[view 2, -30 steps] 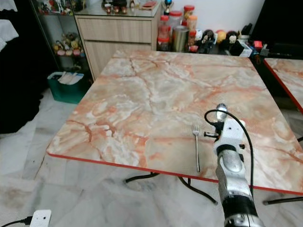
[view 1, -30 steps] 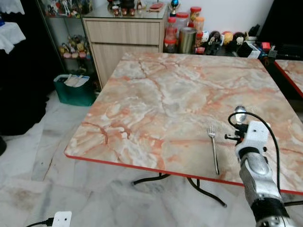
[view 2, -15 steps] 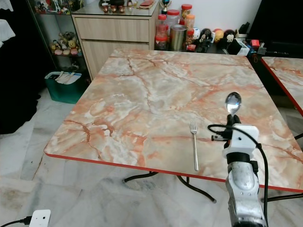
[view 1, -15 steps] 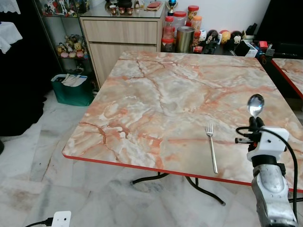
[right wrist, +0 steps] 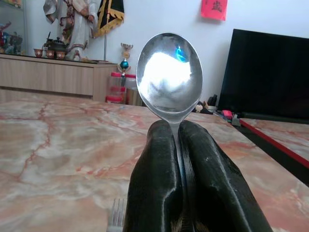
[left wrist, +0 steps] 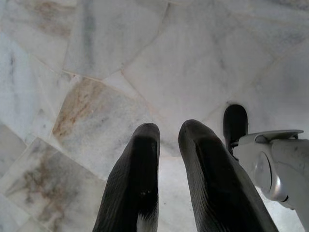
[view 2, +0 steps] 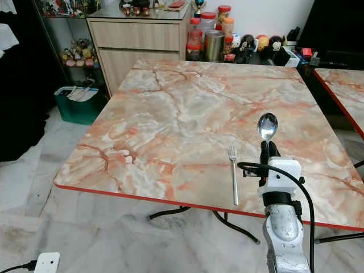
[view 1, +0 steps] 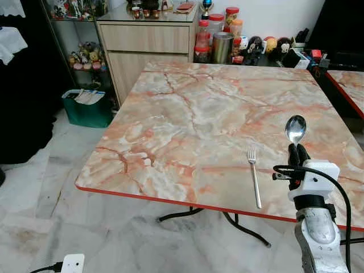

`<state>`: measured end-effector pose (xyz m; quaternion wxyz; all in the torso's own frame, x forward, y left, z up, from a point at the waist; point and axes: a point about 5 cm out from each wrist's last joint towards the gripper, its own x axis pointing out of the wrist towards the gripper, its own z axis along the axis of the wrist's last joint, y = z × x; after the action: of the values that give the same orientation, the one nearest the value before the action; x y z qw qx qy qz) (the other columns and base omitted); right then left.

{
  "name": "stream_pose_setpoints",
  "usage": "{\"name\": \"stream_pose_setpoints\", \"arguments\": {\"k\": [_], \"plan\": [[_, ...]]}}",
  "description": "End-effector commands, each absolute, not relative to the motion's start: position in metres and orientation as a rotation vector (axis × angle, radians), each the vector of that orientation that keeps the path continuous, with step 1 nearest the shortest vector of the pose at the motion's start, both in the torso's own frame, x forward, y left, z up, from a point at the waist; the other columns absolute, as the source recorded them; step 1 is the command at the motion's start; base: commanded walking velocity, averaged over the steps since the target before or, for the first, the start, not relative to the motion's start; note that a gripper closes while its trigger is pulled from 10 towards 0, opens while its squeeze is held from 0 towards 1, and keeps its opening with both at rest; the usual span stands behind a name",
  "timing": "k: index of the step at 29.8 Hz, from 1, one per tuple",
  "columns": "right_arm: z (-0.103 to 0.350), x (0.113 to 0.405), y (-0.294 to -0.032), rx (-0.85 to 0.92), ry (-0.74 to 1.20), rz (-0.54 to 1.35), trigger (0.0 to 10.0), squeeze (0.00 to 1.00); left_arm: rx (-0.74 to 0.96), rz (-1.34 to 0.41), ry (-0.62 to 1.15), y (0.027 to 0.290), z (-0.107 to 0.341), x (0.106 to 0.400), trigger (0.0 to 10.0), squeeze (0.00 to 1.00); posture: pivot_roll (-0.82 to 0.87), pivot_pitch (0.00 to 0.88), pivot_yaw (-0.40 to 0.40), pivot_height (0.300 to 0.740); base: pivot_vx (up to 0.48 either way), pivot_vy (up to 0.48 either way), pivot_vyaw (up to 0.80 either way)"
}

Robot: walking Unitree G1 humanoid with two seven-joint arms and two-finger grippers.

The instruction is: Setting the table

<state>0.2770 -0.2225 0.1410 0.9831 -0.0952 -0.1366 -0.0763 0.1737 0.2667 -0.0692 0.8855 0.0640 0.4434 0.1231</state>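
R gripper (view 1: pixel 296 153) clamped on spoon (view 1: pixel 295 128) handle, bowl sticking up past the fingertips, above the table (view 1: pixel 187 114) near its front edge, just right of fork (view 1: pixel 253 175). Fork lies flat on the marble, tines pointing away from robot.

Step, as I read it: set spoon beside fork. To do well: lower w/ handle parallel to fork, keep a gap, release only once spoon lies flat.

R arm reaches forward, forearm roughly level. L gripper (left wrist: pixel 169 169) hangs idle over floor, fingers slightly apart.
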Motion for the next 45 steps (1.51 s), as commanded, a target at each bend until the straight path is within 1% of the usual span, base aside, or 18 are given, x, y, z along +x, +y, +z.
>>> {"name": "stream_pose_setpoints", "arguments": {"k": [1,3,10,21,27,30,33,36,41,45], "plan": [[0.1448,0.2757,-0.2211,-0.196,-0.28,-0.159,10.0,0.0,0.149,0.258,0.959,0.2709,-0.072,0.1652,10.0,0.0,0.01,0.051,0.011,0.74,0.0,0.0,0.0],[0.1452,0.2757,-0.2209,-0.198,-0.276,-0.159,10.0,0.0,0.152,0.257,0.958,0.2709,-0.0721,0.165,10.0,0.0,0.01,0.05,0.011,0.74,0.0,0.0,0.0],[0.1462,0.2749,-0.2215,-0.169,-0.269,-0.178,10.0,0.0,0.165,0.259,0.965,0.2728,-0.0727,0.162,10.0,0.0,0.0,0.036,0.012,0.74,0.0,-0.35,0.0],[0.1458,0.2754,-0.2196,-0.17,-0.245,-0.18,10.0,0.0,0.17,0.263,0.977,0.278,-0.0728,0.1572,10.0,0.0,0.0,0.03,0.013,0.74,0.0,-0.423,0.0],[0.1478,0.2784,-0.2165,-0.189,-0.237,-0.169,10.0,0.0,0.165,0.268,0.978,0.2789,-0.0729,0.1562,10.0,0.0,0.01,0.059,0.011,0.74,0.0,-0.434,0.0],[0.1499,0.279,-0.2144,-0.196,-0.248,-0.162,10.0,0.0,0.162,0.267,0.977,0.2785,-0.0729,0.1566,10.0,0.0,0.01,0.065,0.013,0.74,0.0,-0.435,0.68],[0.1484,0.2797,-0.2143,-0.152,-0.229,-0.172,10.0,0.0,0.16,0.264,0.977,0.2775,-0.0731,0.157,10.0,0.0,0.01,0.068,0.011,0.74,0.0,-0.431,0.23],[0.1485,0.2797,-0.2143,-0.152,-0.228,-0.172,10.0,0.0,0.16,0.264,0.977,0.2775,-0.0731,0.157,10.0,0.0,0.01,0.068,0.011,0.74,0.0,-0.431,0.0],[0.1489,0.2821,-0.2151,-0.192,-0.213,-0.171,10.0,0.0,0.157,0.266,0.975,0.2769,-0.0728,0.1585,10.0,0.0,0.01,0.083,0.012,0.74,0.0,-0.426,0.0],[0.1476,0.2823,-0.2155,-0.205,-0.198,-0.181,10.0,0.0,0.158,0.265,0.974,0.2771,-0.0725,0.1589,10.0,0.0,0.01,0.088,0.013,0.74,0.0,-0.429,0.58]]}}
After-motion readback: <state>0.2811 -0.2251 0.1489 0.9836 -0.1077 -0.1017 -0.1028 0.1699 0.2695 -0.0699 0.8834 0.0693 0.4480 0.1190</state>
